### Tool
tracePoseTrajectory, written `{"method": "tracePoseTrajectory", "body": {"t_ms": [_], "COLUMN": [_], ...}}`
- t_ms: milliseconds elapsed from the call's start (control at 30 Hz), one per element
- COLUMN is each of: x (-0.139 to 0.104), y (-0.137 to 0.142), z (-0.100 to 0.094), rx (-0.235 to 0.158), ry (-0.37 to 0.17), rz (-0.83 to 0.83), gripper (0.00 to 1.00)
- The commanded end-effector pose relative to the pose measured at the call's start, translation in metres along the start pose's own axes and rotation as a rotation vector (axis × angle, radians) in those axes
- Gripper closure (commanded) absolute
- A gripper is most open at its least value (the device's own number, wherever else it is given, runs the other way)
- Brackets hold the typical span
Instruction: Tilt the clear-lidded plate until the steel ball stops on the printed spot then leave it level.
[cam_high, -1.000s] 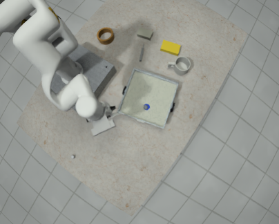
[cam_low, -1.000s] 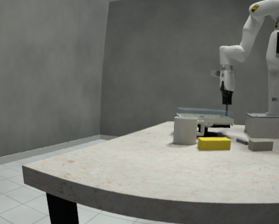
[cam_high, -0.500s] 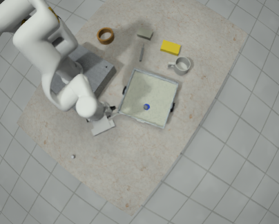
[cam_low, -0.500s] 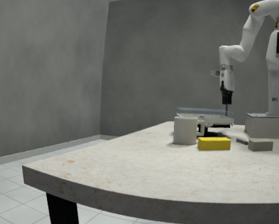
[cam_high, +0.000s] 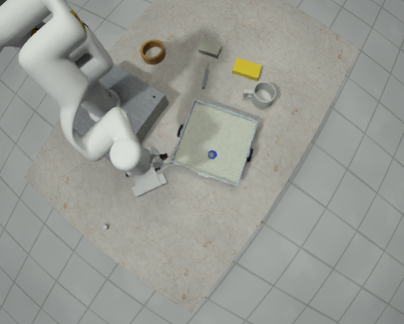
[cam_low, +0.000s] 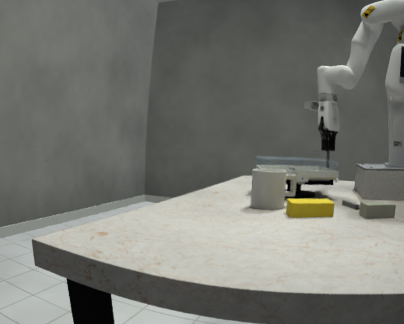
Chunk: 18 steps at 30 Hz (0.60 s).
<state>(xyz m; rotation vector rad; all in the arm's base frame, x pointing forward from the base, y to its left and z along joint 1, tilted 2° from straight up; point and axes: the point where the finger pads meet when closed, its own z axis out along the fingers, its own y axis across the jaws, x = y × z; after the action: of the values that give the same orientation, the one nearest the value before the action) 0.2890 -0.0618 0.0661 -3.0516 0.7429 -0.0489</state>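
The square clear-lidded plate [cam_high: 216, 141] sits mid-table on dark pivots; in the side view [cam_low: 297, 167] it looks close to level. A blue printed ring [cam_high: 212, 155] lies in front of the plate's middle, with a small grey spot inside it that looks like the steel ball. My gripper [cam_high: 165, 159] [cam_low: 328, 147] is at the plate's left corner, pointing straight down. It is shut on a thin upright handle [cam_low: 328, 159] at the plate's edge.
A white mug [cam_high: 264, 94] stands just beyond the plate's far corner, with a yellow sponge [cam_high: 247, 68], a grey block [cam_high: 210, 48], a thin grey tool [cam_high: 204, 75] and a tape ring [cam_high: 153, 51] behind. A tiny white ball [cam_high: 105, 226] lies near the front left.
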Motion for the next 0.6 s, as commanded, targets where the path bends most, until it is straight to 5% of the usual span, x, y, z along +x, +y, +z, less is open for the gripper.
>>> {"method": "tracePoseTrajectory", "body": {"t_ms": [0, 567], "x": [0.0007, -0.0012], "y": [-0.0002, 0.0003], "z": [0.0003, 0.0014], "rx": [0.001, 0.001], "ry": [0.003, 0.003], "rz": [0.001, 0.001], "gripper": [1.00, 1.00]}}
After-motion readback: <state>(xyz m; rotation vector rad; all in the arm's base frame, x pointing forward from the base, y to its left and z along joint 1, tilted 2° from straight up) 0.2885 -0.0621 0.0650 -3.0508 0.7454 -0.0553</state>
